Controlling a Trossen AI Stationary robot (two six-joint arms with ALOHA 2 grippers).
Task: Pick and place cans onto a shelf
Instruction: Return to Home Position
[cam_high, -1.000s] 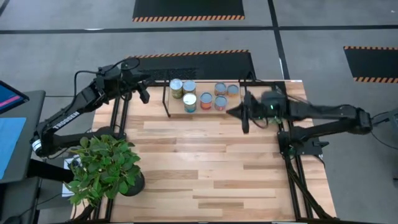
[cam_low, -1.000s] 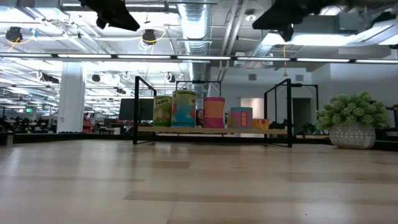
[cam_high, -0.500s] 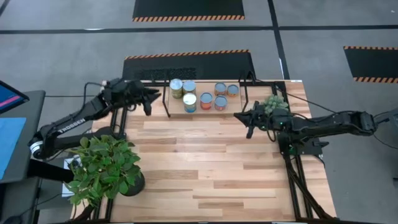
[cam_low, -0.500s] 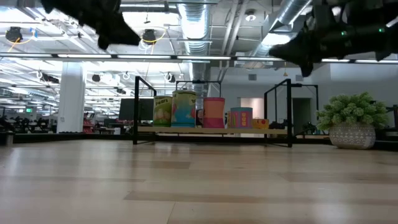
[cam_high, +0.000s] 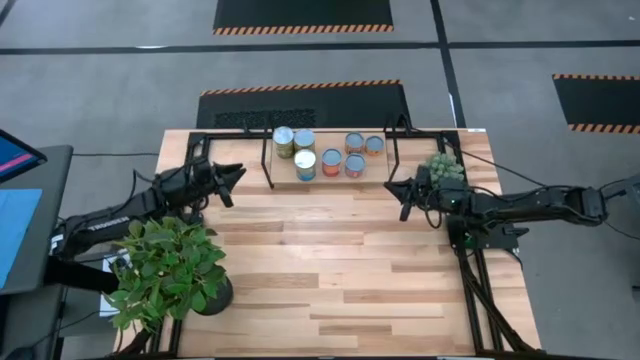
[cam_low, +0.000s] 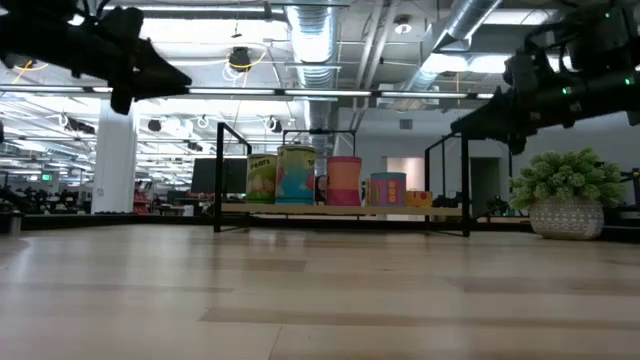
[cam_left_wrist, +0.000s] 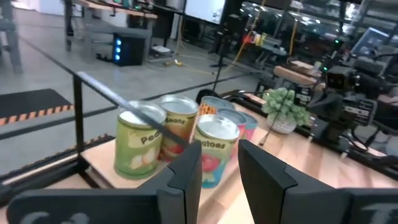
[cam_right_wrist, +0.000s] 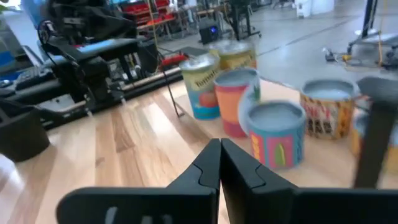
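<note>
Silver-topped, bright-labelled cans (cam_high: 331, 162) cluster on shelf (cam_high: 376, 171)

Seven cans (cam_high: 331, 161) on one shelf (cam_high: 372, 172), counted as four in the back row and three in the front row. One large plant (cam_high: 165, 270) and one small plant (cam_high: 441, 166) on the one desk (cam_high: 330, 260), two in all. One left arm (cam_high: 110, 208), one right arm (cam_high: 540, 205).

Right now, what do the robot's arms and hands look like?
Both are dark, thin jointed arms with black cables looping along them. The left arm has white letters on its side. Each ends in a black two-finger hand: left hand, right hand, with flat, wedge-shaped fingers.
</note>
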